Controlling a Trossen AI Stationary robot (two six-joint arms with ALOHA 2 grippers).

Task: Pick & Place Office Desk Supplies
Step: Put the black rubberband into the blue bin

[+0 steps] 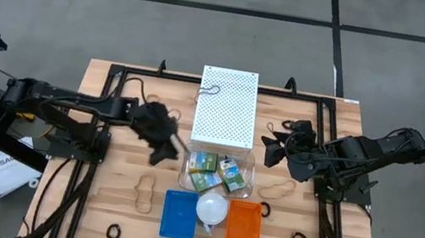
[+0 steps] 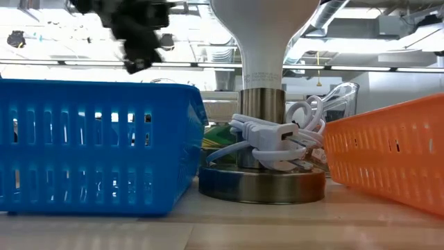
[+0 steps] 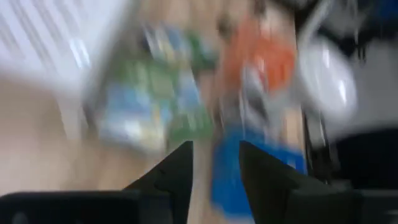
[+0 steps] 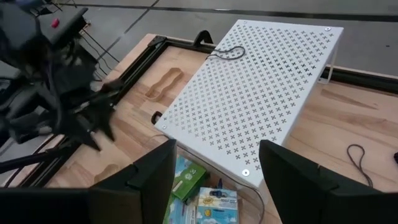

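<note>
The wooden table (image 1: 96,203) carries a white perforated stand (image 1: 226,108) at its middle, and everything else is easiest placed against that stand. Just in front of it sits a clear tray (image 1: 247,178) holding the crayon boxes (image 1: 215,173); in front of the tray a blue basket (image 1: 178,214) and an orange basket (image 1: 243,225) flank a white lamp (image 1: 212,209). Tan rubber bands (image 1: 145,193) lie to the left and right of the baskets, and small black rings (image 1: 114,231) sit near the table's front edge, well apart from the stand. The left gripper (image 1: 167,148) hovers at the stand's front left corner, just beside the tray, its fingers (image 3: 179,174) parted with nothing between them and pointed toward the crayon boxes. The right gripper (image 1: 274,150) waits off the stand's right side, its fingers (image 4: 155,174) partly open and empty. The step in hand looks like the left arm reaching for a crayon box. To do it well, the gripper should come down over the tray rim rather than across it, line its fingers across the narrow sides of one box, and settle before closing, since its own view is smeared with motion. Clamping two boxes at once or nudging the tray wall would be the likely faults.
</note>
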